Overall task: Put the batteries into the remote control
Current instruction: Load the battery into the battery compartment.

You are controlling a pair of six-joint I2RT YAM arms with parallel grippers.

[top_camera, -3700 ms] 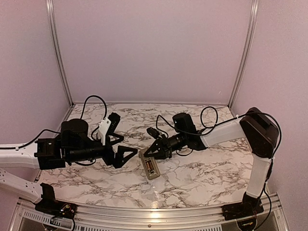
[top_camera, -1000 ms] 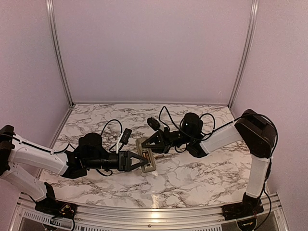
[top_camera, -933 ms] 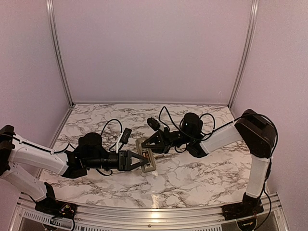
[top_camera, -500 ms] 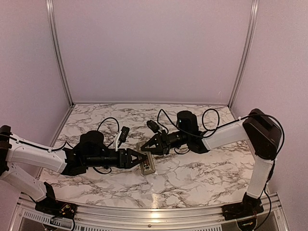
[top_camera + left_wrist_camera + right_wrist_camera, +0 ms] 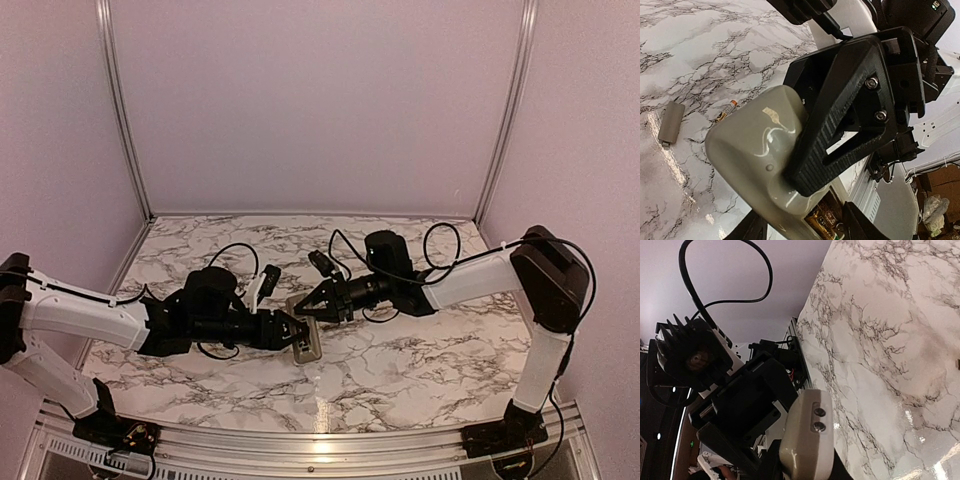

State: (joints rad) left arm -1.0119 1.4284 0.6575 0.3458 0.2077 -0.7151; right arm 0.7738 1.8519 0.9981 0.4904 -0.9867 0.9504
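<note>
From above, the remote control [image 5: 306, 342] lies between both claws, its long axis running from the right claw [image 5: 313, 309] toward the near edge. The left claw [image 5: 290, 330] is at its side.

On the left wrist, my fingers [image 5: 752, 231] are half open and closing on the remote. One battery [image 5: 726, 111] lies loose on the surface [image 5: 700, 60] just beyond the remote.

On the right wrist, the claw is clenched on the remote's end, so I judge the left is free to grip the remote too.

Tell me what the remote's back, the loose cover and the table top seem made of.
The remote control: moulded plastic, greyish-tan and glossy, judging by its highlights and rounded edges. The cover: likely matching plastic, duller. The table: marble-patterned, probably printed laminate or film, with shiny glare.
</note>
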